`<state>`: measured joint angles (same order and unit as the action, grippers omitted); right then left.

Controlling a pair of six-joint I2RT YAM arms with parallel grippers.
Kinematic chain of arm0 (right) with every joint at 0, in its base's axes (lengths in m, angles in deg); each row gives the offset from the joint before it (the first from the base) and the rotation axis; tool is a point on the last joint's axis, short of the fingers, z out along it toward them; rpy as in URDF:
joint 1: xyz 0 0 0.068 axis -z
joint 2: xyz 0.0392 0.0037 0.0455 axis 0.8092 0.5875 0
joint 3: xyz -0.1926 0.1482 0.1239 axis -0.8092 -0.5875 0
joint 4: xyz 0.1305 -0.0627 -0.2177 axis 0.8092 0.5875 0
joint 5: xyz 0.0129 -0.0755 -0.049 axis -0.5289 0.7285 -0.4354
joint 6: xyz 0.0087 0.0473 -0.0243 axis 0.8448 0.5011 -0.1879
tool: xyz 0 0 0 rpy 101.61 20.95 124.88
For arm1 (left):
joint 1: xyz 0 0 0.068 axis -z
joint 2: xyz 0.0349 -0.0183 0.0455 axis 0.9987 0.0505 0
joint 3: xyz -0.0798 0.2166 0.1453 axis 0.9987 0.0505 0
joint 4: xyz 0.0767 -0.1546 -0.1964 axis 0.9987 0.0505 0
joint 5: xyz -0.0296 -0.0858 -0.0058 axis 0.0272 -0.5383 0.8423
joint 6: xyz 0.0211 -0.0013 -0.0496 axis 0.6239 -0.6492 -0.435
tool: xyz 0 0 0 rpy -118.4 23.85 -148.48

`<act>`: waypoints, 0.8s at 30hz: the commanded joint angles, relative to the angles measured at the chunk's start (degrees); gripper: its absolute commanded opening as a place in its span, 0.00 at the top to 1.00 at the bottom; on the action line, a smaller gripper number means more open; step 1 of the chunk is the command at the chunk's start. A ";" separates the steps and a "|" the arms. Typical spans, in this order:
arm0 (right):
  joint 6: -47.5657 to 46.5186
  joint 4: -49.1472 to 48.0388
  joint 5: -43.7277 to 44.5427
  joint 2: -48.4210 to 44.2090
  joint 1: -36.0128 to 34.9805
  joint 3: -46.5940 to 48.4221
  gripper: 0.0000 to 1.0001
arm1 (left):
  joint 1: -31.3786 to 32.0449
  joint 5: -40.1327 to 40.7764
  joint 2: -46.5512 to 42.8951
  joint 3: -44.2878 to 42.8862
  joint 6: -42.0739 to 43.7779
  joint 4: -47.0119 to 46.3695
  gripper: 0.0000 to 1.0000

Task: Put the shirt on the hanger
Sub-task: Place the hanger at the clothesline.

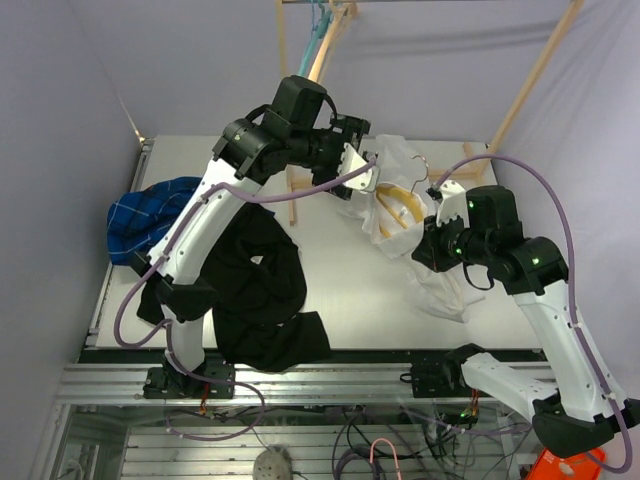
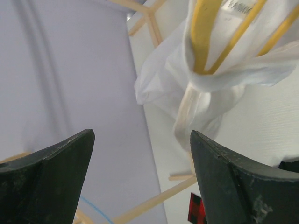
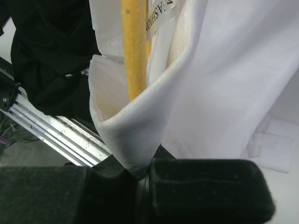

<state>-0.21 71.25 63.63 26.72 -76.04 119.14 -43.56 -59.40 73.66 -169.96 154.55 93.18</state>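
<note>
Roughly halfway was how the job looked. At the left of the overhead view a blue plaid shirt lay crumpled at the edge of the white table, and beside it a black garment sprawled in soft, matte folds toward the lower edge; neither had any part in the work. Just right of centre, the left gripper hung with its dark, wedge-shaped fingers spread wide and nothing between them, close to the bundle but apart from it. Next came the hanger, a thin triangle of smooth yellow bars with a wire hook, its lower part wrapped in the shirt around the collar, where a woven neck label showed. The white cloth was light and finely woven, bunched and twisted around the bars, with the rest trailing in a loose heap onto the table right of centre. At the right, the right gripper was closed, its padded black jaws pinching a folded edge of the shirt just below one yellow bar. By my reading, the hanger had entered the neck, but the shoulders had not yet been spread over its arms, and the sleeves and body were left to be straightened.
</note>
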 commanded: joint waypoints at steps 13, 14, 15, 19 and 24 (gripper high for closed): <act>-4.46 -2.86 -6.85 1.30 -5.81 4.16 1.00 | -0.76 -16.99 4.08 -1.62 4.56 24.05 0.08; -4.56 -2.56 -6.57 1.69 -6.79 4.42 1.00 | -0.89 -17.15 4.02 -1.63 4.18 23.50 0.08; -4.72 -2.26 -6.07 2.05 -8.08 4.75 1.00 | -1.06 -17.34 3.98 -1.91 3.90 22.94 0.09; -5.16 -1.36 -4.35 2.87 -10.74 5.56 1.00 | -1.55 -17.47 3.33 -2.39 2.94 20.42 0.09; -5.61 -1.51 -3.85 2.87 -12.74 4.68 1.00 | -2.87 -16.71 1.93 -0.67 1.80 15.77 0.08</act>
<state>-4.64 70.84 60.39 30.16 -87.38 122.35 -45.31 -73.83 78.15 -171.41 156.95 113.05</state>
